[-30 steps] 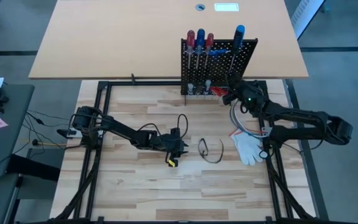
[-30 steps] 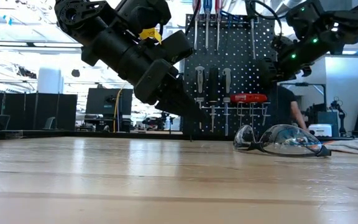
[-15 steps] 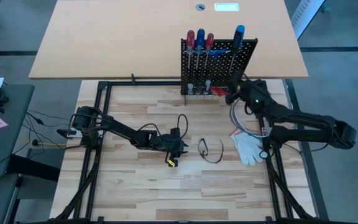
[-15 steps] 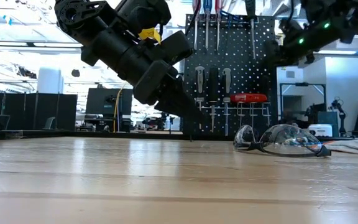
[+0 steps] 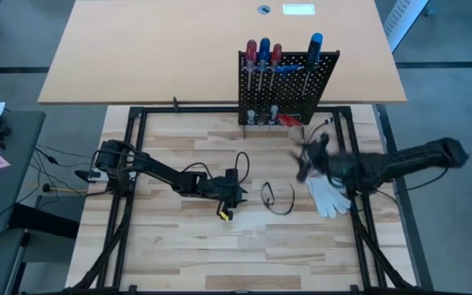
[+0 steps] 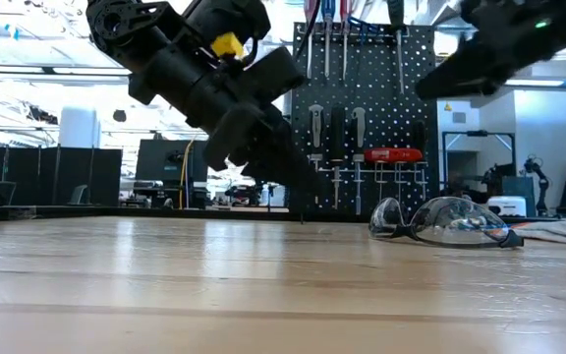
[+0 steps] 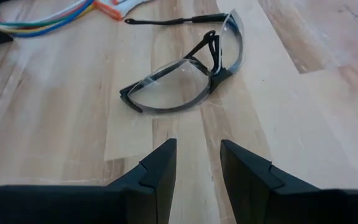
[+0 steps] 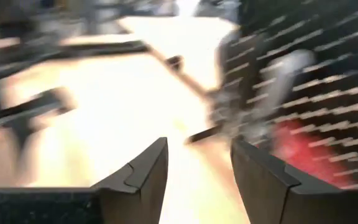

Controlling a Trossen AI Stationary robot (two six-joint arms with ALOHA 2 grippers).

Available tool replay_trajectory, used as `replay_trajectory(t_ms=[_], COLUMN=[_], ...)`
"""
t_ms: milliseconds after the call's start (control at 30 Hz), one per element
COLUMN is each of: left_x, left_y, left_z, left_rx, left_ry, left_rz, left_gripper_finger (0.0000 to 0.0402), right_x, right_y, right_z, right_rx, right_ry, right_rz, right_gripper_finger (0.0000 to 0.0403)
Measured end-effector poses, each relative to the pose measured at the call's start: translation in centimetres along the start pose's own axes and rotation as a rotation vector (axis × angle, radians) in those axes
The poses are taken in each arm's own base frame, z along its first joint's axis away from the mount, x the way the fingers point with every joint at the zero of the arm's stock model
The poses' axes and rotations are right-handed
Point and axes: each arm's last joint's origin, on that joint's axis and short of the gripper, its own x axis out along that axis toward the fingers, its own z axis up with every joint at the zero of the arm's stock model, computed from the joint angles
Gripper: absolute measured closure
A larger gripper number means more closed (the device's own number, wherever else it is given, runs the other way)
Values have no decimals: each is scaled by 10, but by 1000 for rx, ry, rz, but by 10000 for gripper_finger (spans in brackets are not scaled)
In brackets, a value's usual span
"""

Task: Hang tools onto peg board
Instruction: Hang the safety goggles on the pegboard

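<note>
At the top of your high view, a large tan tabletop (image 5: pixel 179 57) stands over grey floor (image 5: pixel 449 98).

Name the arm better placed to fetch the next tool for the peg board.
Right. Its gripper hangs open near the peg board, while the left gripper rests empty by the safety glasses, farther away.

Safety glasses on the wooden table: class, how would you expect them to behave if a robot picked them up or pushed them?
The safety glasses look thin and clear-lensed, so probably light and easily scratched. One temple arm is splayed out, so it would likely swing on its hinge when lifted. Resting on the smooth wooden table, they would probably slide rather than roll.
</note>
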Motion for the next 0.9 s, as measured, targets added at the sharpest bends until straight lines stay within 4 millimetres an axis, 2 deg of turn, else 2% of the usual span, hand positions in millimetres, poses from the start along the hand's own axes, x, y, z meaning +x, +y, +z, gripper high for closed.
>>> replay_trajectory(t_ms=[100,200,333,567,733,900], left_x=[1,6,14,36,60,72], left_y=[-1,-6,-12,-14,-11,-2], left_z=[3,3,-1,8,9,8], left_rx=[26,54,74,53,43,4], left_ry=[-46,-101,-119,-139,-95,38], left_rz=[-40,-94,-147,-144,-133,-57], left_gripper_finger=[281,281,281,281,281,281], right_x=[-8,-13,-13,0,16,24], right_y=[27,42,49,61,74,93], right_z=[-15,-37,-70,-104,-111,-92], right_rx=[110,258,443,462,429,333], right_ry=[82,234,475,650,684,651], right_rz=[120,133,19,-109,-28,114], right_gripper_finger=[229,243,277,334,348,349])
